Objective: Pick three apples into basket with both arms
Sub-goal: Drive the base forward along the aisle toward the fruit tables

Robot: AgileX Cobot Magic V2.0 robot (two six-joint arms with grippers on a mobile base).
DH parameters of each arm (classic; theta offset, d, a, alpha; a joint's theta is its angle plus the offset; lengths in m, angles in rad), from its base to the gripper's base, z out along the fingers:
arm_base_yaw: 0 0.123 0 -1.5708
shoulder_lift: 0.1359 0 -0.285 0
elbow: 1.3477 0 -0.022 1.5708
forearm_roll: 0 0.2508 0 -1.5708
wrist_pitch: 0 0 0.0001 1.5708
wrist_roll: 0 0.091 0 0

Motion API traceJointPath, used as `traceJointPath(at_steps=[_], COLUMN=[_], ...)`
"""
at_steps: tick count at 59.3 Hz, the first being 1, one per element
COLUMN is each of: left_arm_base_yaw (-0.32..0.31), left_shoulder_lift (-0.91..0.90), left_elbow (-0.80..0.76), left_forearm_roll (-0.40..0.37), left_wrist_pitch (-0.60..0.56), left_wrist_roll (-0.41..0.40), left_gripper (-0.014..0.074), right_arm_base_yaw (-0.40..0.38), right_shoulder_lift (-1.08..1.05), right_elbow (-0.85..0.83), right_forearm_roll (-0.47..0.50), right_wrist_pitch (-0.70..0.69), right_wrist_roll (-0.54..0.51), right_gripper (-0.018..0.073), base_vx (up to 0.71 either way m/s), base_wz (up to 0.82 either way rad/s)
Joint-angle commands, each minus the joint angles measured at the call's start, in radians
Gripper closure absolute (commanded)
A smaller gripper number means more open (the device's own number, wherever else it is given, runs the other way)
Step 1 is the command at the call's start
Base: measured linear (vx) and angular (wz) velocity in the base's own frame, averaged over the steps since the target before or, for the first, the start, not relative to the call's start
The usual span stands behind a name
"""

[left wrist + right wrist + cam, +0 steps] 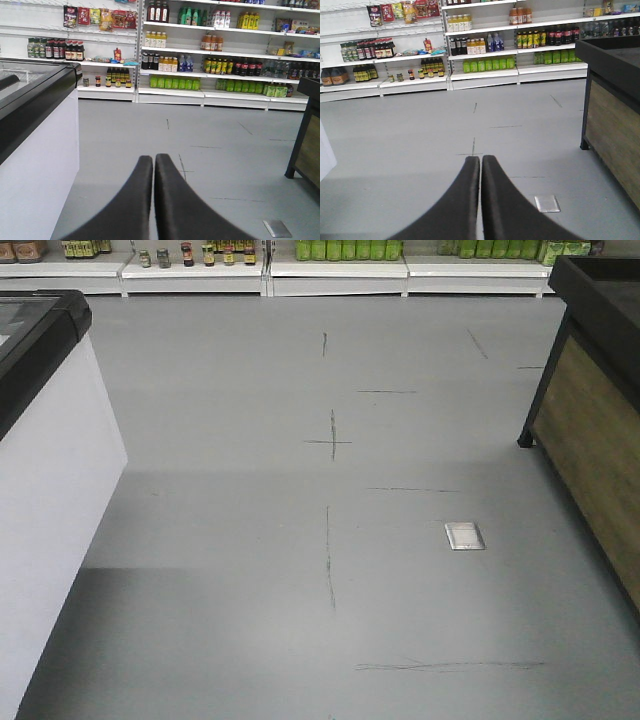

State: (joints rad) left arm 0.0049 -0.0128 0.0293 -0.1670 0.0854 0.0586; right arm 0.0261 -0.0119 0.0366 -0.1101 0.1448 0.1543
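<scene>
Left black gripper (153,161) and right black gripper (480,160) both sat pinched closed, empty, over grey floor (250,570) left of the wood-panelled, black-topped stand (612,125). No red apples, no basket showed anywhere. Approach stage, I'd say; next comes finding the fruit.

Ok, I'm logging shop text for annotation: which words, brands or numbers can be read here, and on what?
No text is legible in any view.
Shelf bottle labels: too small and blurred.
Hanging snack packets: print blurred.
Floor marks: plain lines, no characters.
Floor plate: no text visible.
</scene>
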Motion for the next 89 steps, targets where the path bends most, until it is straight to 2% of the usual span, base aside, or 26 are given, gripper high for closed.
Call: traceJointPath(at_steps=[1,89], left_arm_base_yaw=[0.004,0.004], left_shoulder_lift=[-0.002,-0.002], left_elbow=[-0.026,-0.026], left_forearm_roll=[-0.002,-0.002], left_wrist_pitch=[-0.068,-0.068], left_wrist_roll=[-0.006,-0.006], left_gripper=[0.0602,0.0602], right_arm_base_yaw=[-0.006,-0.006], right_shoulder_lift=[0.012,0.012], right_elbow=[0.004,0.004], right_forearm_roll=[-0.013,-0.013], right_wrist_pitch=[-0.079,-0.079], right_wrist_roll=[-0.012,-0.012], right_gripper=[0.0564,0.0564], base_vx=[0.0,0.01], base_wz=[0.0,0.01])
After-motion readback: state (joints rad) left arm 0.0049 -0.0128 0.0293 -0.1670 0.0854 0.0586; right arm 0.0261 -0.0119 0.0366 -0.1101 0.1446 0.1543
